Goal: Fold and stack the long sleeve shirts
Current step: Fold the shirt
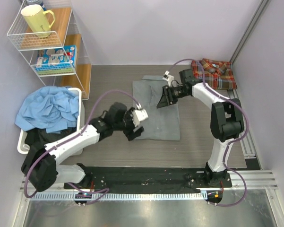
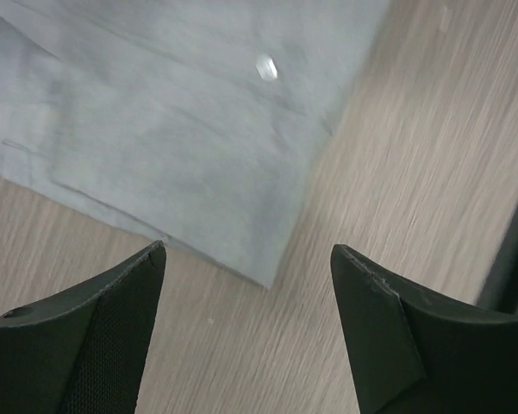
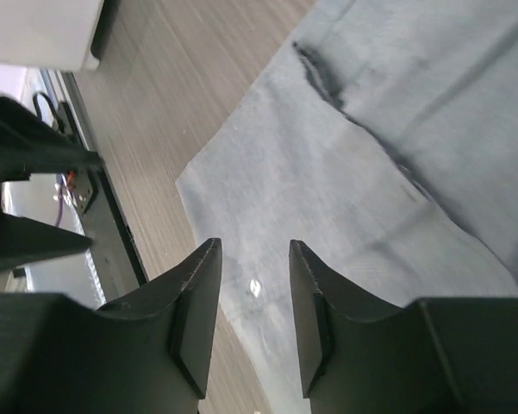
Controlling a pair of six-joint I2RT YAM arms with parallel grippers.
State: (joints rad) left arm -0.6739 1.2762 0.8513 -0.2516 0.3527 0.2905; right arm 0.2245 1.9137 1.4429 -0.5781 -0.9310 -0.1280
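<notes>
Likely mid-fold on the plain grey cloth shirt (image 1: pixel 156 111); your left pincer (image 2: pixel 248 248) and right pincer (image 3: pixel 254 243) are spread, empty. Grab hem corners next.

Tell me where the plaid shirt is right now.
In the top view, the plaid shirt lies in the far right corner of the table, apart from the grey shirt spread mid-table.

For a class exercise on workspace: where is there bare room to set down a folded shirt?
Bare table lies between the grey shirt and the shelf, and in the strip between that shirt and the black base rail. It is crowded by the bin, under the left arm.
</notes>
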